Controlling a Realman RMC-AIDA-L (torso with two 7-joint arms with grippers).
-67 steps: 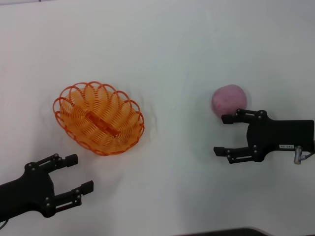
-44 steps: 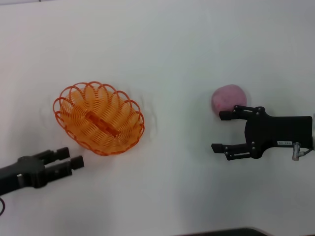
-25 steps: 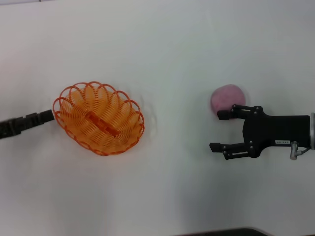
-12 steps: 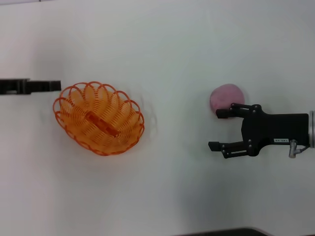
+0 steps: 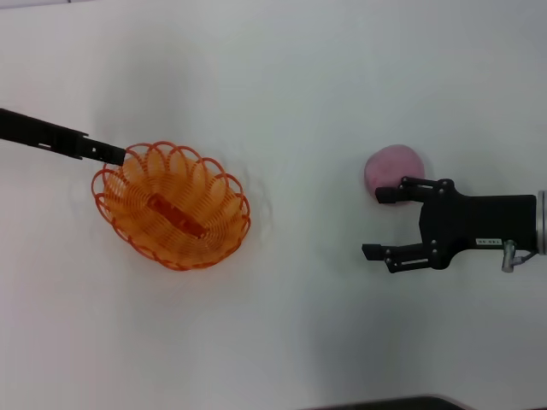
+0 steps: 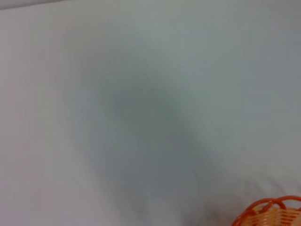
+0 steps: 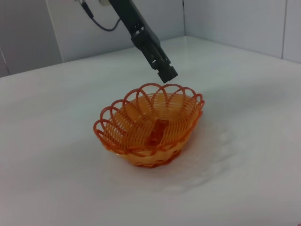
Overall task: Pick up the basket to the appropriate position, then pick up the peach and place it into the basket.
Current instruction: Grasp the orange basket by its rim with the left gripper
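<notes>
Reaching over the far-left rim of the basket (image 5: 172, 205) with the left end effector (image 5: 115, 155), open, probably lining up a rim grasp. Waiting spread wide with the right end effector (image 5: 381, 224), upper finger just beside the peach (image 5: 391, 169), likely staged for picking. Sitting well apart on the white tabletop (image 5: 299, 102), basket and peach, nothing lying between them.
</notes>
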